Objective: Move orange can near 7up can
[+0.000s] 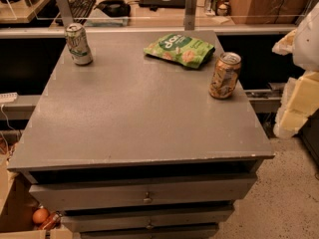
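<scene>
The orange can stands upright near the right edge of the grey cabinet top; its body is orange-bronze with pale patches and a silver rim. The 7up can, white-silver and light green, stands upright at the far left corner. The two cans are far apart, almost the full width of the top. My gripper belongs to the pale arm parts at the right edge of the view, off the cabinet, to the right of the orange can and not touching it.
A flat green snack bag lies at the far right of the top, just left of the orange can. Drawers sit below the front edge. A desk with a keyboard stands behind. The floor is to the right.
</scene>
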Available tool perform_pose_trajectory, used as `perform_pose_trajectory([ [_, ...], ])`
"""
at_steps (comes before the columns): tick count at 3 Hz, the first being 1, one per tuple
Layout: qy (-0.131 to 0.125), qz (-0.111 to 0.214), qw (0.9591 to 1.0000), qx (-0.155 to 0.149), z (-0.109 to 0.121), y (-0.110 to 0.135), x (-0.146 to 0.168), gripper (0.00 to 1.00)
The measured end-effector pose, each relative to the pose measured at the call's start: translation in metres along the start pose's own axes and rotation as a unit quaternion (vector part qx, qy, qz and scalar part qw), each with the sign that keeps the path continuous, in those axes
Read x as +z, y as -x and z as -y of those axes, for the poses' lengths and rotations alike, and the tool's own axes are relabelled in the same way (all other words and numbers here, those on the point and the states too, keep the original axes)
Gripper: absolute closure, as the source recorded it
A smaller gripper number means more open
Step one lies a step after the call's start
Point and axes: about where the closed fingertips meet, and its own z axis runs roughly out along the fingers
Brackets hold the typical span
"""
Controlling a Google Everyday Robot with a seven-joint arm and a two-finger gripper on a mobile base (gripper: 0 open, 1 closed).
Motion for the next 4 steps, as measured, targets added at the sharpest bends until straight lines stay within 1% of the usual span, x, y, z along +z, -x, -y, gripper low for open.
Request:
perform_pose_trajectory([
  [1,-0.007,0.005,0.9999,-0.005,0.003,0.001,-0.003,0.0],
  [2,-0.025,0.041,0.9988,0.003,0.029,0.002,0.01,0.0],
  [3,-0.055,0.08,0.9951,0.018,0.073,0.002,0.037,0.0],
  [4,-0.077,0.128,0.9881,0.037,0.113,0.0,0.063,0.0],
])
